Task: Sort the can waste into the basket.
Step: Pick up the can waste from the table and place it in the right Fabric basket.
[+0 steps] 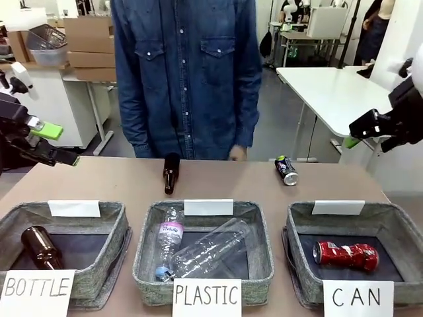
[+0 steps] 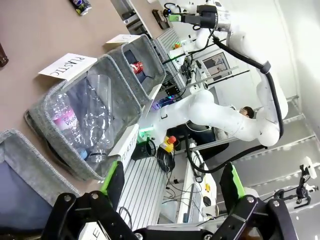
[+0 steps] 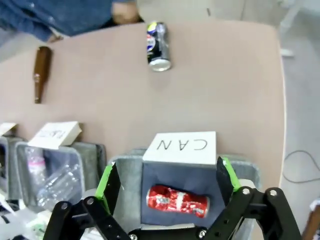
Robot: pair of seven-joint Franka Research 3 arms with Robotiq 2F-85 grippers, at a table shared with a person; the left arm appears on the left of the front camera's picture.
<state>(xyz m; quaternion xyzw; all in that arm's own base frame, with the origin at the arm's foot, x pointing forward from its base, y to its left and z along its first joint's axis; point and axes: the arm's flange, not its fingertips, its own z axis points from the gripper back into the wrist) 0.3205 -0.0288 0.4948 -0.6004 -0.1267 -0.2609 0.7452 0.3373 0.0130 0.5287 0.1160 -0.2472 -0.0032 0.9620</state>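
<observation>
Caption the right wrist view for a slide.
Open right claw hovers over the grey fabric CAN basket holding a dented red metal can; dark blue can lies beyond.

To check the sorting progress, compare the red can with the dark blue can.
The red can lies inside the CAN basket; the dark blue can lies on the table near the person. The red can is dented; the blue one looks intact. Both are small cans on their sides.

Two cans (image 1: 346, 255) (image 1: 286, 170), two glass bottles (image 1: 170, 173) (image 1: 41, 246), two plastic bottles (image 1: 168, 241) (image 1: 215, 249), three baskets (image 1: 92, 281) (image 1: 155, 284) (image 1: 310, 290).
</observation>
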